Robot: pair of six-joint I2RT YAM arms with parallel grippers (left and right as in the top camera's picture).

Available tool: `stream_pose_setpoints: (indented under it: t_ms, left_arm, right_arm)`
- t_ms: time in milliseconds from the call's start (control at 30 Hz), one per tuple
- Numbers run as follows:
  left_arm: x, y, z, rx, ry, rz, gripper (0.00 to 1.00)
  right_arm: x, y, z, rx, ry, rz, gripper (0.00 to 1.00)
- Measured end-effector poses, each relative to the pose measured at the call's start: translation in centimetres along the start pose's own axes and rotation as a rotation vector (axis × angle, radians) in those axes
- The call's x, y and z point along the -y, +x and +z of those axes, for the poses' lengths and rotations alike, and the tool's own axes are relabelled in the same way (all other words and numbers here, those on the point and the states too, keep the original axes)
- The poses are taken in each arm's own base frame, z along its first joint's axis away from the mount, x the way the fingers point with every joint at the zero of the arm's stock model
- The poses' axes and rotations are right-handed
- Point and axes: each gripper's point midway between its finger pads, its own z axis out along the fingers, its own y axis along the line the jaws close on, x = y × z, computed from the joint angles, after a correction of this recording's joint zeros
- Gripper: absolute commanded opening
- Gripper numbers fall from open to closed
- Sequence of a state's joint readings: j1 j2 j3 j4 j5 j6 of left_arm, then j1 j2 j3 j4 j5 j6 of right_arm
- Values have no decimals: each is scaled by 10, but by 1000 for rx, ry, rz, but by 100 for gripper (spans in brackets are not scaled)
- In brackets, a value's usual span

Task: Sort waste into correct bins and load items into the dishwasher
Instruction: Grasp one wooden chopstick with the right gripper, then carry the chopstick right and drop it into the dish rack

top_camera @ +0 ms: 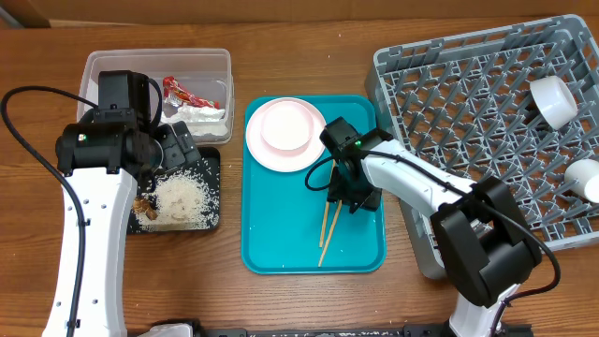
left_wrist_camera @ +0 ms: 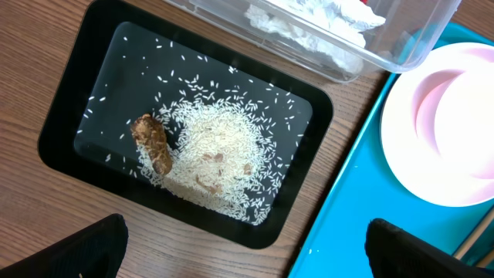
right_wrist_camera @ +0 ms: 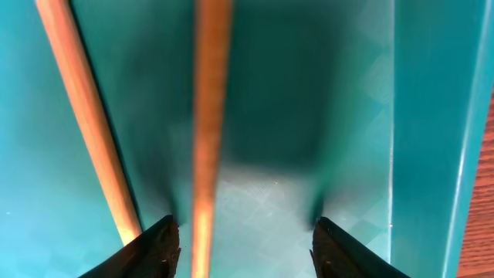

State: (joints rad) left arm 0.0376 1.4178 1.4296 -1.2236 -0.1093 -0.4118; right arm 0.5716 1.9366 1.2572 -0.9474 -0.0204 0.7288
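One chopstick (right_wrist_camera: pixel 210 116) is straddled by the right gripper (right_wrist_camera: pixel 243 239), jaws half-parted, not visibly gripped, mid teal tray (right_wrist_camera: pixel 324 93); dish-loading is judged in hand, a centred pinch needed next. The left gripper (left_wrist_camera: pixel 247 259) is held wide, left of that tray

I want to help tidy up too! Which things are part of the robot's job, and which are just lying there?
Job: chopsticks, plate, bowl, cup, dish rack, clear tub, black tray, rice, brown scrap, red wrapper, tissue.
Just lying there: teal tray, table.
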Motion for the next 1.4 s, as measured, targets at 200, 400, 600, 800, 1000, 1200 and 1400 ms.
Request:
stream_pose_setpoints:
  t_ms: [200,400,600,800,1000,1200,1400]
  left_arm:
    - [0,0,0,0,0,0,100]
    - [0,0,0,0,0,0,100]
    - [0,0,0,0,0,0,100]
    - [0,0,0,0,0,0,100]
    - [0,0,0,0,0,0,100]
    - [0,0,0,0,0,0,100]
    - [0,0,0,0,0,0,100]
  right_arm:
    - [0,2,1,-3,1,-3,51]
    - [1,5,3,-10,7,-1,26]
    - [1,5,3,-10,7,-4,15]
    - [-3,6,3,-19,-15,-3,8]
    - [-10,6,1,-32,-50,2,4]
    - [-9,4,-20,-59,-54,-62,4]
    - [-11,-38,-116,96,-159,-239,4]
